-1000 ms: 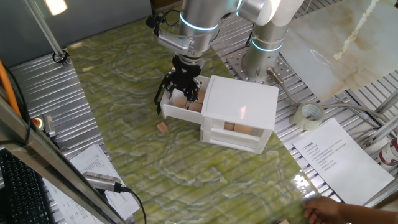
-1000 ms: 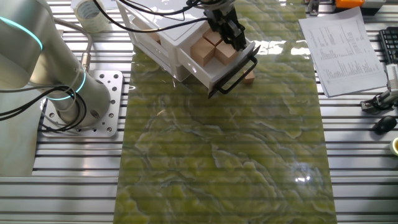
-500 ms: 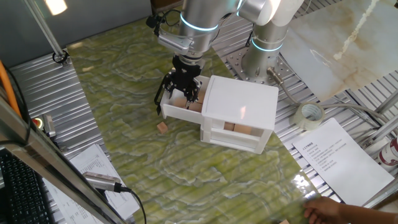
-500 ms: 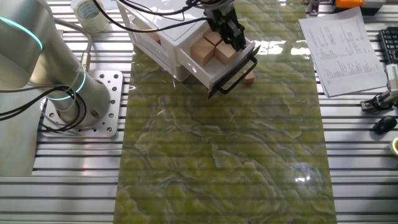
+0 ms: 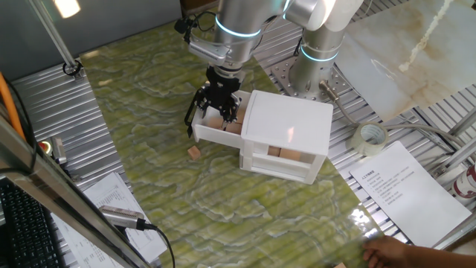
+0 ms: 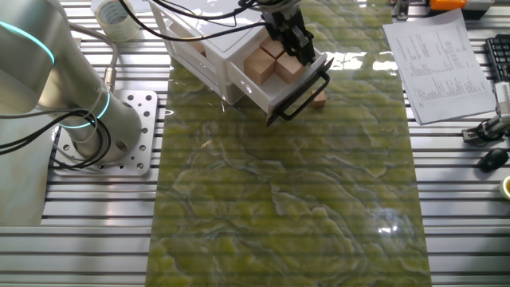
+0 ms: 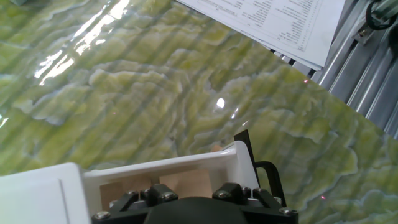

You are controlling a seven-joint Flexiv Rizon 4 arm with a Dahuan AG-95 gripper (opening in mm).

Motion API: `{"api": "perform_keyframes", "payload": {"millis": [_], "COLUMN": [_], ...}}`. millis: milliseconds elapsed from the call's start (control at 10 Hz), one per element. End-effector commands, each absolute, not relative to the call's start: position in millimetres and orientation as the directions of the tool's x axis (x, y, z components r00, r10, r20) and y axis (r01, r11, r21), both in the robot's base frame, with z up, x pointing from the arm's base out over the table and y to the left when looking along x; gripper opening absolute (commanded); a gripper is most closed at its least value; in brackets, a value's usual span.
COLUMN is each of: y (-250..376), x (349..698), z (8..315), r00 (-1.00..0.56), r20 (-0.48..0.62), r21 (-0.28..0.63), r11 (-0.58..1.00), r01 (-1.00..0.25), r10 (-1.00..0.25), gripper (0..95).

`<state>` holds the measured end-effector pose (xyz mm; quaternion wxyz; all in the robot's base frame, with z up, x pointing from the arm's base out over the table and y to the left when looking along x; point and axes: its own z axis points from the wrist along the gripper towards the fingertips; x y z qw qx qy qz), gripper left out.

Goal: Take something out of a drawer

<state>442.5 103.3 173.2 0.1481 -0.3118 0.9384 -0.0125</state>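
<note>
Gripper down in open drawer among wooden cubes; finger spread not discernible. Close squarely on one cube, lift straight, clear front wall.

Arm bent down over table, tool pointing down, fingers hidden, state unclear.
</note>
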Motion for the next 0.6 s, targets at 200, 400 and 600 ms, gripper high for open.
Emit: {"api": "perform_keyframes", "payload": {"millis": [200,400,600], "y": [104.9,105.1,105.3], "x": [439.7,439.6,439.4], "z": [175.6,175.8,176.0], "r00": [-0.767,-0.763,-0.762], "r20": [-0.267,-0.266,-0.265], "r21": [-0.115,-0.117,-0.118], "r11": [0.809,0.805,0.804], "r01": [-0.576,-0.581,-0.583], "r10": [-0.584,-0.589,-0.591], "gripper": [57.0,38.0,38.0]}}
